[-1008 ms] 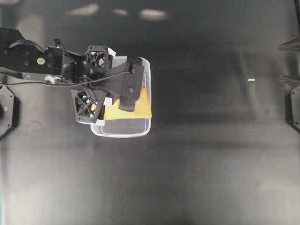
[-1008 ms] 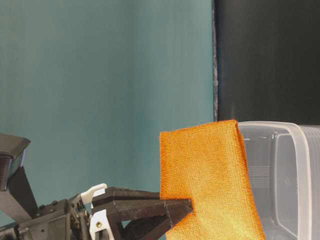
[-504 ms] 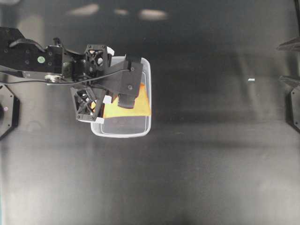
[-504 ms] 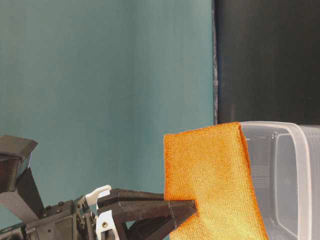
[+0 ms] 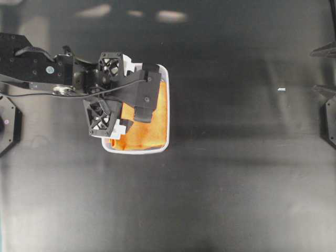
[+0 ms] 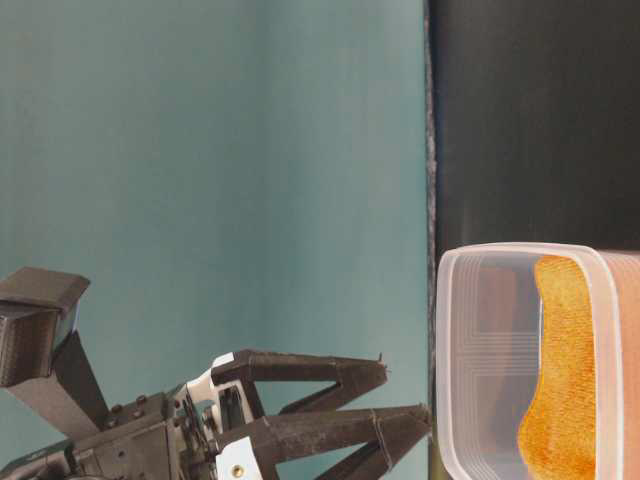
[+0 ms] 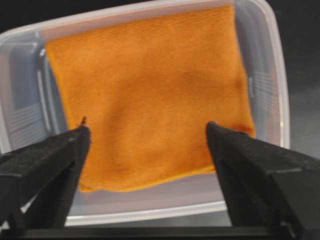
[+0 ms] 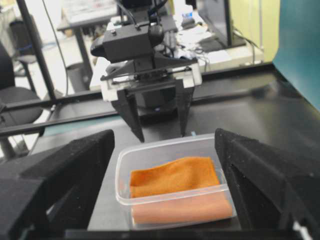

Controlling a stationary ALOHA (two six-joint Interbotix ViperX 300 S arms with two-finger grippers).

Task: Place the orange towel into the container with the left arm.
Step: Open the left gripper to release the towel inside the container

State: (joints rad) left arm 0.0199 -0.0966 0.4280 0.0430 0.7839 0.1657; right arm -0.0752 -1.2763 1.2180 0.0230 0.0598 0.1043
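Observation:
The orange towel (image 5: 153, 123) lies flat inside the container (image 5: 136, 151), a clear plastic tub, and covers most of its floor. It also shows in the left wrist view (image 7: 150, 90), the right wrist view (image 8: 175, 176) and the table-level view (image 6: 560, 380). My left gripper (image 5: 126, 97) hangs just above the tub's left side, open and empty, with its jaws spread wide over the cloth (image 7: 148, 130) and not touching it. My right gripper (image 8: 165, 145) is open and empty, well back from the tub and facing it.
The tub (image 8: 120, 175) stands on a black tabletop (image 5: 236, 184). Black fixtures (image 5: 328, 110) sit at the table's right edge, and a small pale speck (image 5: 281, 90) lies right of centre. A teal wall (image 6: 200, 180) stands behind.
The left gripper held the towel hanging over the tub; its jaws have opened and the towel has dropped flat into the tub. The right arm has not moved.

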